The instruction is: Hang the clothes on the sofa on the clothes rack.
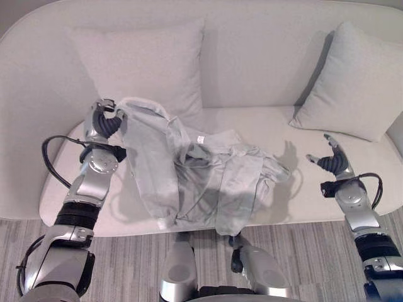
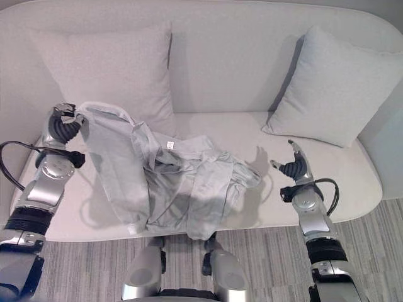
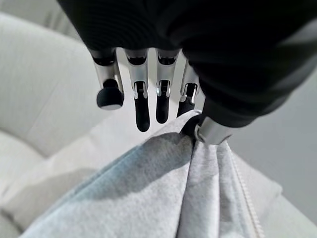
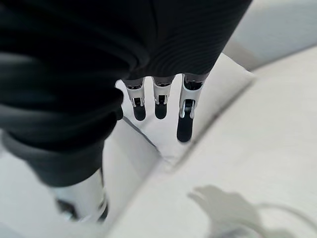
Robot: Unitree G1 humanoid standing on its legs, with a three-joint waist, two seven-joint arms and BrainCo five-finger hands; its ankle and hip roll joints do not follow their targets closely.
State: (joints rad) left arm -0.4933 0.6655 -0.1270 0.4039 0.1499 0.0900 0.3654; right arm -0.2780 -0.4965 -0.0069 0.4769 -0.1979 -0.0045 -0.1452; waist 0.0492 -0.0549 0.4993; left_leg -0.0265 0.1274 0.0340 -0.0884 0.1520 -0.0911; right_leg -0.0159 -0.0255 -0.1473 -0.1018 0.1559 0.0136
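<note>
A pale grey, crumpled cotton garment [image 1: 201, 182] lies spread over the middle of the seat of a long cream fabric sofa [image 1: 252, 69], its lower edge drooping over the front of the cushion at the bottom centre of the head views. One corner of the cloth is lifted at the upper left of the heap, where the robot's left hand [image 1: 104, 123] has it pinched: in the left wrist view the thumb [image 3: 208, 131] presses a fold of the grey fabric against the fingers [image 3: 142, 106], which curl down just above the cloth, and a stitched seam runs down the lower right of that frame.

The right hand [image 1: 330, 160] hovers at the right of the frame above the bare seat, well apart from the garment, its fingers spread and relaxed with nothing in them; its shadow falls on the cushion beside it. In the right wrist view those fingers [image 4: 184, 116] hang straight.

A square off-white cushion [image 1: 145, 63] leans on the backrest at upper left, just behind the raised cloth. A second matching cushion [image 1: 356, 78] stands tilted at upper right
</note>
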